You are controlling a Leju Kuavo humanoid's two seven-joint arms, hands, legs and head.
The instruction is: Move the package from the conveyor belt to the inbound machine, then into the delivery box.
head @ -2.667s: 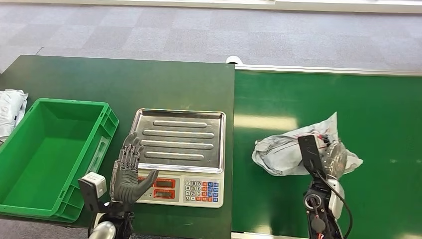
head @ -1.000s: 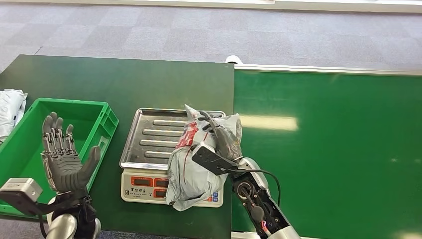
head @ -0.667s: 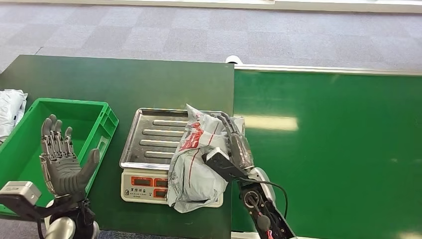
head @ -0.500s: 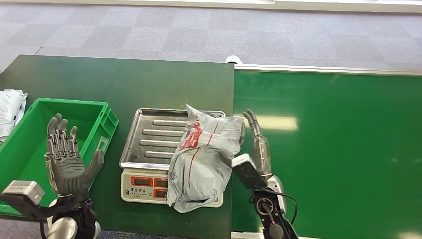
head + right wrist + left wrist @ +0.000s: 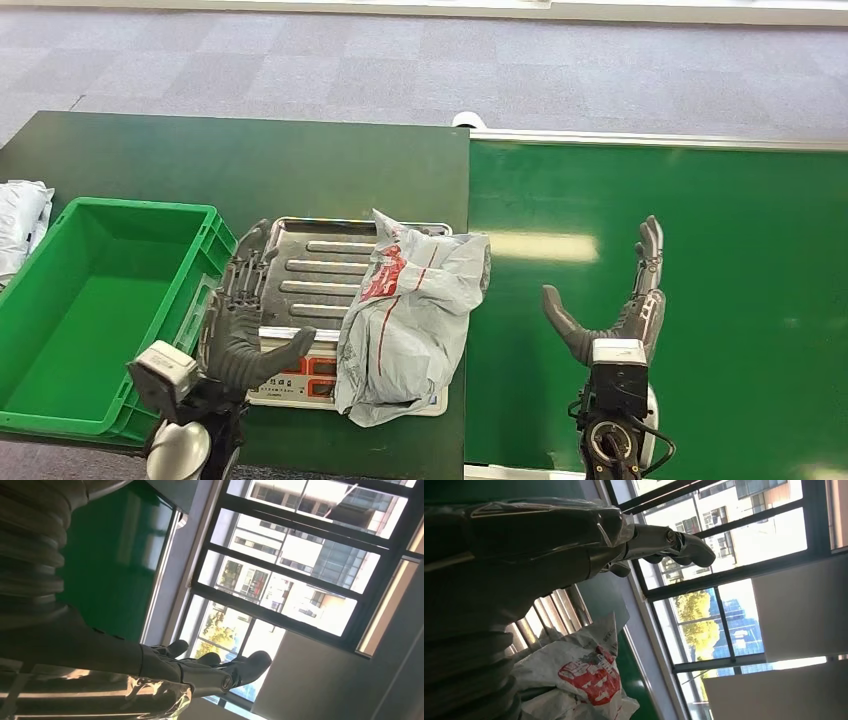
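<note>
The package (image 5: pixel 410 315) has been released onto the scale (image 5: pixel 340 290), the right hand (image 5: pixel 615 305) pulled back spread over the belt (image 5: pixel 720 230), the left hand (image 5: pixel 245 320) brought in spread for the box (image 5: pixel 60 320) transfer.

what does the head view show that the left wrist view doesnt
Head view alone: the green crate, the green conveyor belt, the scale's red display, and the right hand, open above the belt.

Left wrist view alone: tall windows with buildings and trees outside.

Both: the grey package with its red print, lying on the scale's ribbed steel tray, and the left hand, open beside it.
</note>
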